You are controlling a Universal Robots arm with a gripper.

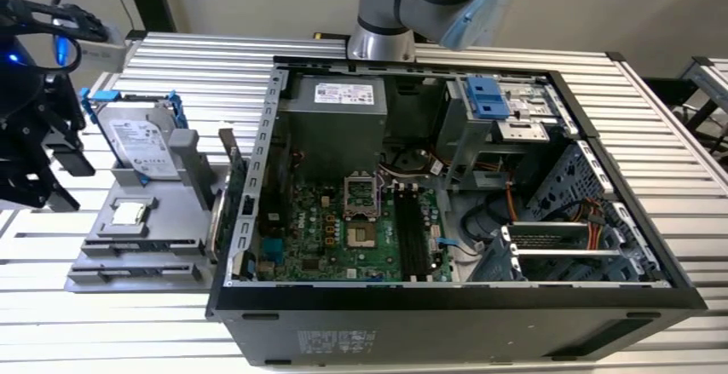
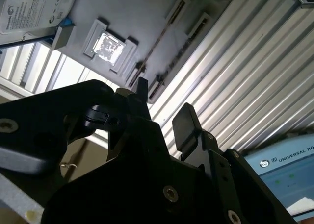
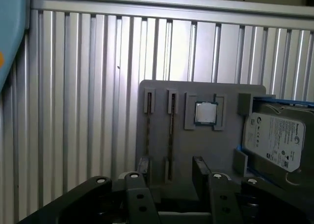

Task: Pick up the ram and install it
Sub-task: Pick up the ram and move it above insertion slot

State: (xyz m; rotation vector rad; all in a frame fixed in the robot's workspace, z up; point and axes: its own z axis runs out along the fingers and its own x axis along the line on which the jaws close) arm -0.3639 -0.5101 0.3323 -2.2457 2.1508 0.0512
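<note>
Ram (image 3: 170,136) on edge in a slot of the grey holder (image 3: 191,145), just beside the processor (image 3: 205,112). Pincer (image 3: 171,171) released, nothing between the fingers (image 3: 201,172), hanging above one end of the holder and clear of it. Ram's line running straight toward the gap in the first wrist view. Drive (image 3: 274,140) in a blue frame on the processor's other side. Over in the exterior view: holder flat on the ribbed bench (image 1: 660,135), open case (image 1: 455,340) just beside it toward the exterior view's right, pincer off at the left.
</note>
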